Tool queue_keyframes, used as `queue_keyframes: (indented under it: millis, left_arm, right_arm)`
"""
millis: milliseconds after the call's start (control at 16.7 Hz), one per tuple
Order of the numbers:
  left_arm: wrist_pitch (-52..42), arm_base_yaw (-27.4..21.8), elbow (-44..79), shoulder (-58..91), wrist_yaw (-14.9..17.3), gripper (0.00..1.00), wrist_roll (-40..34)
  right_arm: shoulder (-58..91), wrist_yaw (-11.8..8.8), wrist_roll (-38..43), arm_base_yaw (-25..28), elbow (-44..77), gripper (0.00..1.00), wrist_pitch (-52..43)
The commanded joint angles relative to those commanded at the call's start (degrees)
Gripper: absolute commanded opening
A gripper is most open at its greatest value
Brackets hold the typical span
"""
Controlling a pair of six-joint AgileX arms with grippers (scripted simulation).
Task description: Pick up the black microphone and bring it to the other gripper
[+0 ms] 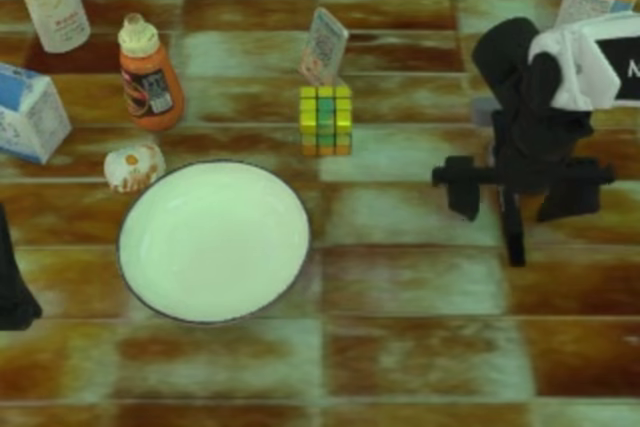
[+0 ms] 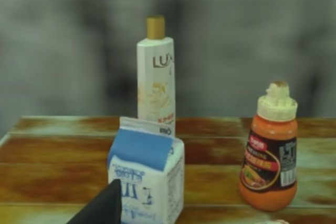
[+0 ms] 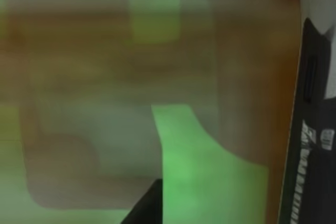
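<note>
Black microphone [image 1: 514, 232] lies on the counter [image 1: 420, 347] at its right side, directly beneath my right gripper [image 1: 515, 202], whose jaws are spread wide to either side of it. Left gripper [image 1: 12, 282] is parked at the left edge; its jaws' state cannot be told.

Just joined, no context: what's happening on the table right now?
The right arm is working over the table's right side, its claw lowered over the black microphone, whose handle shows lying on the table between the fingers. Whether it is gripped yet cannot be told. The left claw sits parked at the left edge, beside the white plate. No handover has begun.
</note>
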Motion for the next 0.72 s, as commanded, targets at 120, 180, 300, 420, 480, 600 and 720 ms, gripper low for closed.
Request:
queue_keyframes:
  millis: [120,180,300,420,480,600,720]
  left_arm:
    - [0.0,0.0,0.0,0.0,0.0,1.00,0.0]
    - [0.0,0.0,0.0,0.0,0.0,1.00,0.0]
    - [0.0,0.0,0.0,0.0,0.0,1.00,0.0]
    - [0.0,0.0,0.0,0.0,0.0,1.00,0.0]
    - [0.0,0.0,0.0,0.0,0.0,1.00,0.0]
    - [0.0,0.0,0.0,0.0,0.0,1.00,0.0]
    - [0.0,0.0,0.0,0.0,0.0,1.00,0.0]
  right_arm:
    - [0.0,0.0,0.0,0.0,0.0,0.10,0.0]
    - [0.0,0.0,0.0,0.0,0.0,0.02,0.0]
    - [0.0,0.0,0.0,0.0,0.0,0.00,0.0]
    - [0.0,0.0,0.0,0.0,0.0,0.00,0.0]
    - [0.0,0.0,0.0,0.0,0.0,0.00,0.0]
    - [0.0,0.0,0.0,0.0,0.0,0.00,0.0]
    - [-3.0,0.9,-0.6,0.0,1.2,0.00,-1.1]
